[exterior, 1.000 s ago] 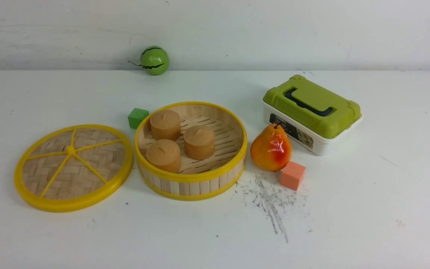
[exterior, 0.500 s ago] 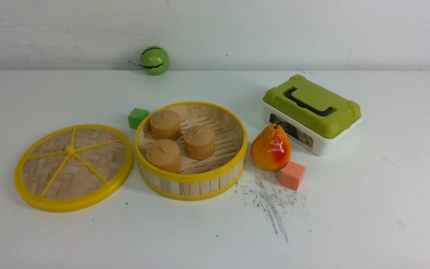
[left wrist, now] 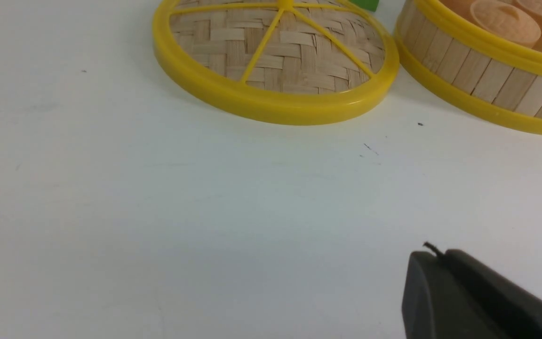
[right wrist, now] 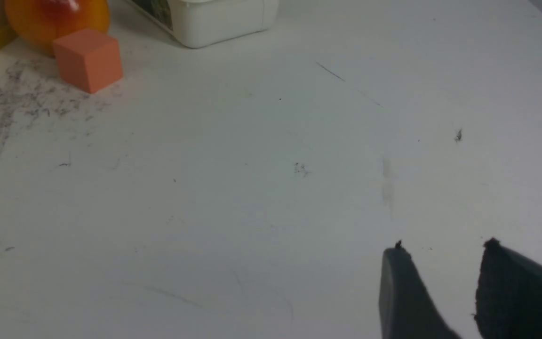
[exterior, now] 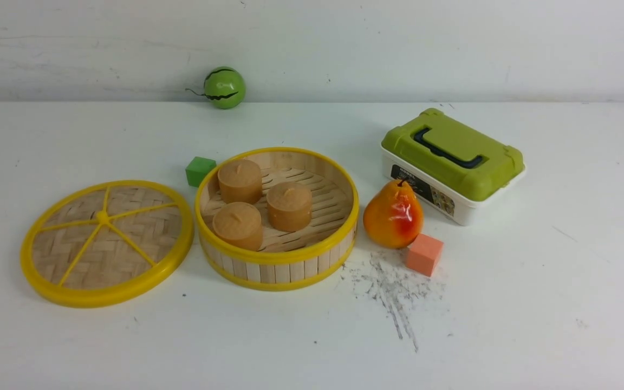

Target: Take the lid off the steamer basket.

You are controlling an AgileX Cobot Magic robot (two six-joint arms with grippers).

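Note:
The lid [exterior: 106, 242], a woven bamboo disc with a yellow rim, spokes and knob, lies flat on the table left of the steamer basket [exterior: 277, 216]; it also shows in the left wrist view [left wrist: 275, 61]. The basket [left wrist: 482, 75] is uncovered and holds three tan round cakes [exterior: 239, 223]. Neither gripper shows in the front view. My left gripper [left wrist: 438, 254] is shut and empty, above bare table well short of the lid. My right gripper [right wrist: 445, 249] is open and empty over bare table, far from the basket.
A pear [exterior: 393, 214] and an orange cube [exterior: 424, 254] sit right of the basket. A white box with an olive-green lid [exterior: 453, 162] stands behind them. A green cube [exterior: 200, 170] is behind the basket and a green ball [exterior: 224, 87] by the back wall.

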